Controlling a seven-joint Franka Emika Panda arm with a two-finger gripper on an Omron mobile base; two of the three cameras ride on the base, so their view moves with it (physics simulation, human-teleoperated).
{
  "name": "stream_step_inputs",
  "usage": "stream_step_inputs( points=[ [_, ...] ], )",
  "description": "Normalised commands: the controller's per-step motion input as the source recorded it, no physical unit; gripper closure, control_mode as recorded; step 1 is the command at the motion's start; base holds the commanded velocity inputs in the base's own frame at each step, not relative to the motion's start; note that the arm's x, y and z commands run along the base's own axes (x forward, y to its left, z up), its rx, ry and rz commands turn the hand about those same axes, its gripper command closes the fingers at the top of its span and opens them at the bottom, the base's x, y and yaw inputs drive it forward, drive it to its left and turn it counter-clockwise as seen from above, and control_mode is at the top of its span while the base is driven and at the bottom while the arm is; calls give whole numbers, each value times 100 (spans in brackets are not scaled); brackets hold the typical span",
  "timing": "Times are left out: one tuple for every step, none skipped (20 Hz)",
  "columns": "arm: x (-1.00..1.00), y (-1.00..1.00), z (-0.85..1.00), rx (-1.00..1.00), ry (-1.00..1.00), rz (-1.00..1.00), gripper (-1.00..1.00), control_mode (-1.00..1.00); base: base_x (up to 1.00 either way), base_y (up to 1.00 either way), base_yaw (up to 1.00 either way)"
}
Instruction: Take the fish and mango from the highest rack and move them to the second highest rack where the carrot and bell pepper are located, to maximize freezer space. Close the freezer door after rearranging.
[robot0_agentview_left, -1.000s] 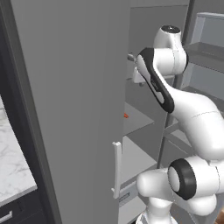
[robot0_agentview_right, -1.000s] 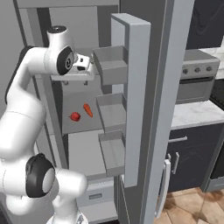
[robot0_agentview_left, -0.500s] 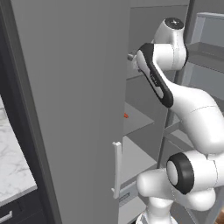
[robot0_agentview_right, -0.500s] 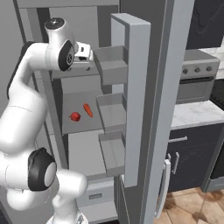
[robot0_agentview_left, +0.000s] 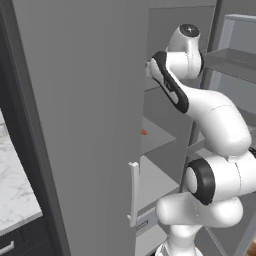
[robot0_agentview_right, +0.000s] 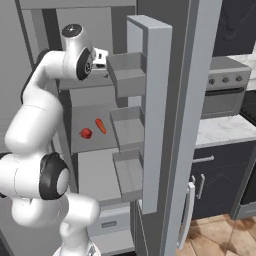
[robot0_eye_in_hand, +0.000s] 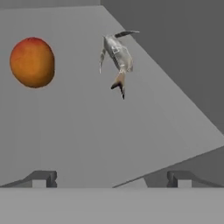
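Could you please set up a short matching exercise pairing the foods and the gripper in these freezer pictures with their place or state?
Things:
1. mango
2. fish
3. carrot
4. gripper

Places or states:
A. on the second highest rack, beside the bell pepper
B. open, holding nothing
C. silvery, on the highest rack
D. orange-red, round

Pairs: 1-D, 2-C, 3-A, 4-B

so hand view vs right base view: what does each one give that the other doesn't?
Hand view: the mango and the fish lying apart on the highest rack, with the gripper short of both, jaws open.
Right base view: the carrot and bell pepper on the second highest rack, the open freezer door with its bins, and the stove beyond.
Both: the grey freezer interior the arm is reaching into.
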Motion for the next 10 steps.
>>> stream_step_inputs(
  points=[
    [48,-4,9,0,0,0,-100,-100,0,0,0],
    [46,-5,6,0,0,0,-100,-100,0,0,0],
    [45,-6,3,0,0,0,-100,-100,0,0,0],
    [44,-6,0,0,0,0,-100,-100,0,0,0],
    [42,-2,0,0,0,0,-100,-100,0,0,0],
    [41,-1,0,0,0,0,-100,-100,0,0,0],
    [40,-1,0,0,0,0,-100,-100,0,0,0],
    [44,0,0,0,5,0,-100,-100,0,0,0],
    [42,0,0,0,5,0,-100,-100,0,0,0],
    [44,0,0,0,5,0,-100,-100,0,0,0]
  ],
)
